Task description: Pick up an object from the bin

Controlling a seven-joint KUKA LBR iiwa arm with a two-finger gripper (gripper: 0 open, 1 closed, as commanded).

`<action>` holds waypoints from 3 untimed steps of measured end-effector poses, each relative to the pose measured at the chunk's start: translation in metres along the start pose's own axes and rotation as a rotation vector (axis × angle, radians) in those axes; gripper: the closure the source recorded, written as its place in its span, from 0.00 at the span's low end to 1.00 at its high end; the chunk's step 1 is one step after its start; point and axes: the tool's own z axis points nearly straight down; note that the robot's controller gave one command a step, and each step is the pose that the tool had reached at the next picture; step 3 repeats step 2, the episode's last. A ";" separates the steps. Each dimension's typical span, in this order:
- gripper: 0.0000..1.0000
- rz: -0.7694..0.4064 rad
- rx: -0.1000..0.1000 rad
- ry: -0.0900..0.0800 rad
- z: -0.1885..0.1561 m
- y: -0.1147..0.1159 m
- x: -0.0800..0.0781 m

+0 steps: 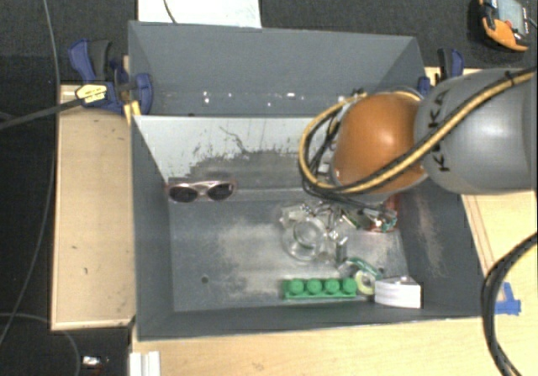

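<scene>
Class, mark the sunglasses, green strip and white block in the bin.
sunglasses (200, 190), camera view, bridge between lenses.
green strip (319, 288), camera view, middle studs.
white block (398, 293), camera view, top face.

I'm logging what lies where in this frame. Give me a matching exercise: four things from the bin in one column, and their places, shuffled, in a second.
Things:
1. sunglasses
2. green studded strip
3. white block
4. clear object

Places:
A. lower right corner of the bin
B. middle of the floor, under the arm's orange wrist cover
C. along the view's lower wall, left of the white block
D. left side, at the foot of the far wall

Pairs: 1-D, 2-C, 3-A, 4-B
</scene>
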 end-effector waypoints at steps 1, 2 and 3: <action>1.00 0.004 -0.007 0.007 -0.019 0.002 0.002; 1.00 0.003 -0.006 0.006 -0.060 0.002 0.001; 1.00 0.003 -0.006 0.006 -0.060 0.002 0.001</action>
